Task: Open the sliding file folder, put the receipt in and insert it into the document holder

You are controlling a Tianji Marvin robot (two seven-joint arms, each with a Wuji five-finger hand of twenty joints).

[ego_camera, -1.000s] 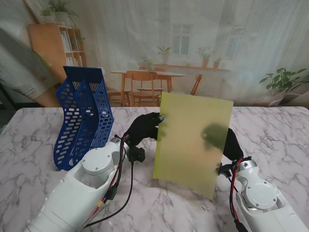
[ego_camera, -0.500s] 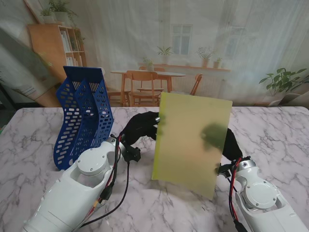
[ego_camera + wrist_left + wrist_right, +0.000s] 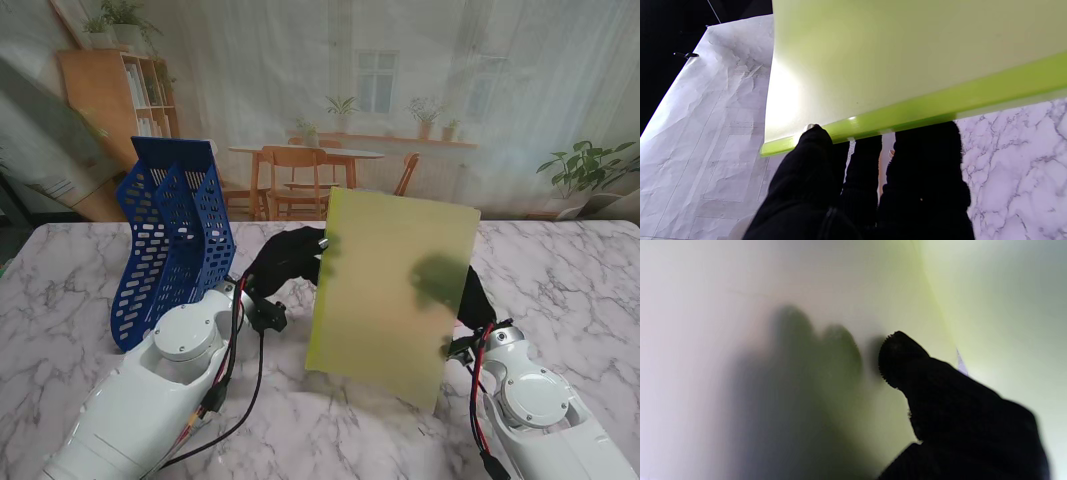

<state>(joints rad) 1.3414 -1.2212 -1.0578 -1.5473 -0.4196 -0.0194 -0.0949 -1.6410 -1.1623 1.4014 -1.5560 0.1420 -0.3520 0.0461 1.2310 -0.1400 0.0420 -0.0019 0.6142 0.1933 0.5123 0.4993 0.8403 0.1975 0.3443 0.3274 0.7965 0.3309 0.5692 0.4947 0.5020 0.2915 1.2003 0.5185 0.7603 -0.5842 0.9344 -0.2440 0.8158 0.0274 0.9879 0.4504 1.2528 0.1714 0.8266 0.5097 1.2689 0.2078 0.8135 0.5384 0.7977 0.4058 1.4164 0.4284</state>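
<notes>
— Any brand or lettering on it?

— No writing can be read on the yellow-green sliding file folder [image 3: 390, 295], nor on the blue perforated document holder [image 3: 172, 245].

— And the hands?

— Both black-gloved hands are on the folder, which is held upright above the marble table [image 3: 60, 280], tilted slightly, between the two arms. The left hand [image 3: 285, 262] is closed on the folder's left edge: in the left wrist view its fingers [image 3: 923, 156] sit behind the bright green slide bar [image 3: 907, 115], with one fingertip on the near face at the bar. The right hand [image 3: 470, 290] grips the right side; its fingers show as a dark shadow through the translucent sheet, and the right wrist view shows one fingertip [image 3: 897, 356] pressed to the plastic.

— How does the folder look?

— Flat, translucent, pale green, its cover unbent. Whether a receipt lies inside cannot be told. The document holder stands on the table to the left of the folder, apart from it, beside the left arm.
</notes>
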